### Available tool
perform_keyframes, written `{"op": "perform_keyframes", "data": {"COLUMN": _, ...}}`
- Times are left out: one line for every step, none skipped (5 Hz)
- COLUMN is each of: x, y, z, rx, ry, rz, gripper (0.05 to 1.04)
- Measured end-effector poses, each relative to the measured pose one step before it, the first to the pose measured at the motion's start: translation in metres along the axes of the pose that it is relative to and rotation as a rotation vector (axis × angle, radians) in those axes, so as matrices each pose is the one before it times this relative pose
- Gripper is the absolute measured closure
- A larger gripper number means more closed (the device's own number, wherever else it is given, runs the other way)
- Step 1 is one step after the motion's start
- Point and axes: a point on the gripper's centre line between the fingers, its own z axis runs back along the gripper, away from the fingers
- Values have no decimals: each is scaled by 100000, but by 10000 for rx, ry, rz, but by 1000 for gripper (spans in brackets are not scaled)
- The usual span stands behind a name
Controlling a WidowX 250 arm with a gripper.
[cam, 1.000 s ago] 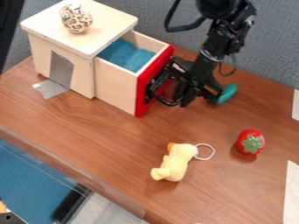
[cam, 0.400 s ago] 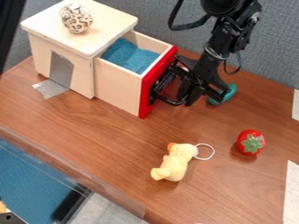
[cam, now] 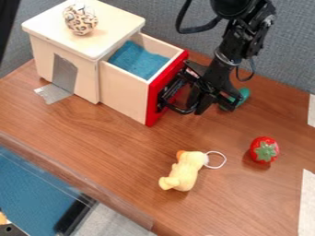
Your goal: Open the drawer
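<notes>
The black gripper [cam: 212, 103] hangs beside the drawer's front at upper centre right, its two fingers nearly closed. The finger nearer the drawer is at the black handle [cam: 175, 109]; whether it sits inside the loop I cannot tell. The drawer [cam: 124, 91] stands out from the right side of a pale wooden cabinet [cam: 48, 59]. Its front panel [cam: 153, 103] is red, and blue material lies inside.
A patterned ball [cam: 80, 20] rests on the cabinet top. On the wooden table [cam: 111, 143] lie a yellow plush toy [cam: 183, 172] with a white loop and a red strawberry-like toy [cam: 265, 150]. Behind the gripper is a teal object [cam: 244, 95]. A grey wall [cam: 289, 50] stands behind.
The gripper has shifted slightly to the right, away from the cabinet. With it the drawer has slid a little farther out. The toys and the ball have stayed put.
</notes>
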Motion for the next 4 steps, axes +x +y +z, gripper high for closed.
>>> {"op": "perform_keyframes", "data": {"x": -208, "y": -275, "z": -41, "rx": 7, "ry": 26, "rz": -58, "gripper": 946}}
{"op": "perform_keyframes", "data": {"x": -98, "y": -147, "z": -26, "rx": 19, "ry": 14, "rz": -28, "gripper": 904}}
{"op": "perform_keyframes", "data": {"x": 263, "y": 138, "z": 2137, "rx": -221, "ry": -566, "rz": 379, "gripper": 676}}
{"op": "perform_keyframes", "data": {"x": -85, "y": 69, "z": 565, "rx": 64, "ry": 3, "rz": -77, "gripper": 369}}
